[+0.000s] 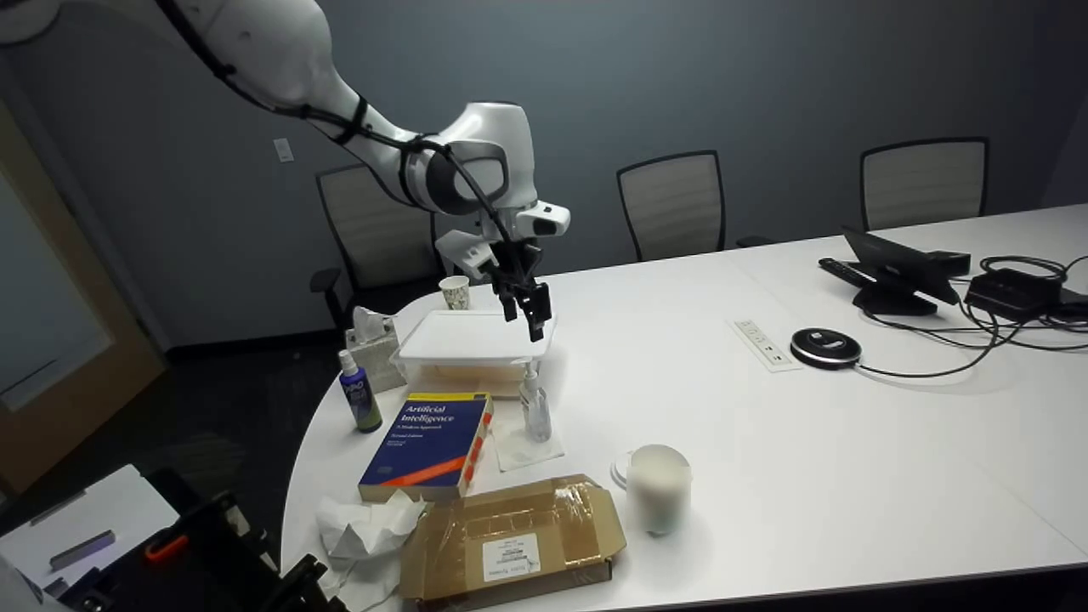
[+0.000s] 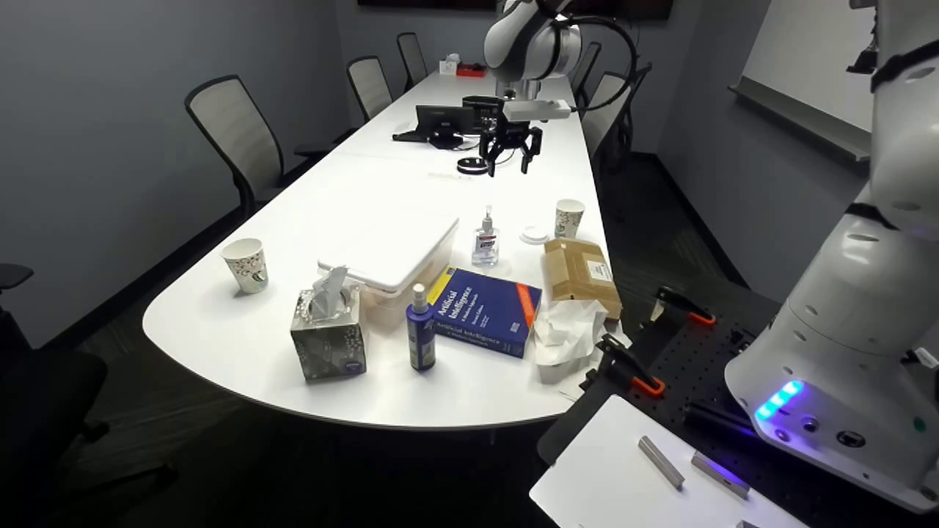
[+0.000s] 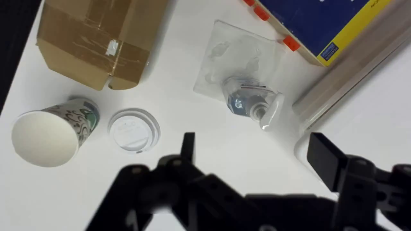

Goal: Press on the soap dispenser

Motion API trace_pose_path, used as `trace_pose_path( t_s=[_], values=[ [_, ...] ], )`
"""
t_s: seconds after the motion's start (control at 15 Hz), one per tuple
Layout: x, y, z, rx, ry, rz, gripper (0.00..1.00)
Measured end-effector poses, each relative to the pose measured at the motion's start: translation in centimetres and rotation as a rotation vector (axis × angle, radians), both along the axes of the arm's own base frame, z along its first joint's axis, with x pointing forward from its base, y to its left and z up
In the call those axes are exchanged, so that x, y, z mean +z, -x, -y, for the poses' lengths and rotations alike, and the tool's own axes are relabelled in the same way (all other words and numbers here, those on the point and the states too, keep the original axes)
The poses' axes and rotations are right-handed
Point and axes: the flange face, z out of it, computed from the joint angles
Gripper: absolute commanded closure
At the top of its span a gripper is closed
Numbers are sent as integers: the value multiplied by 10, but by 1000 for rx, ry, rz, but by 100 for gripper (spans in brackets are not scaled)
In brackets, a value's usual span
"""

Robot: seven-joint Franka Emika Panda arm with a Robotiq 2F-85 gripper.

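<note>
The soap dispenser is a small clear bottle with a whitish pump top. It stands upright in both exterior views (image 1: pixel 536 412) (image 2: pixel 486 246), on a thin clear square sheet (image 3: pixel 224 57). In the wrist view the dispenser (image 3: pixel 239 99) is seen from above, its pump nozzle pointing toward the storage box. My gripper (image 1: pixel 524 319) is open, with nothing between its fingers. It hangs in the air above the table, well above and apart from the dispenser; it also shows in an exterior view (image 2: pixel 508 167). In the wrist view the dispenser lies beyond the fingertips (image 3: pixel 255 147).
A lidded plastic box (image 1: pixel 476 336) and a blue book (image 1: pixel 429 438) flank the dispenser. A cardboard box (image 1: pixel 518 544), a paper cup (image 2: pixel 568 218) and a white lid (image 3: pixel 133 131) lie on its other side. A blue spray bottle (image 2: pixel 420 330) and tissue box (image 2: pixel 330 345) stand farther off.
</note>
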Motion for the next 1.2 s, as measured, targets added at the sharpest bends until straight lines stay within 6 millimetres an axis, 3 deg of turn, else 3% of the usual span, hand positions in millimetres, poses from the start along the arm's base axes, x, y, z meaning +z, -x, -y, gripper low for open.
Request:
trace_pose_path(
  t_s=[0.4, 0.53, 1.2],
  values=[
    [-19, -17, -1, -77, -19, 3, 88],
    [-22, -18, -1, -94, -22, 0, 100],
    [-56, -25, -23, -97, -44, -35, 100]
  ],
)
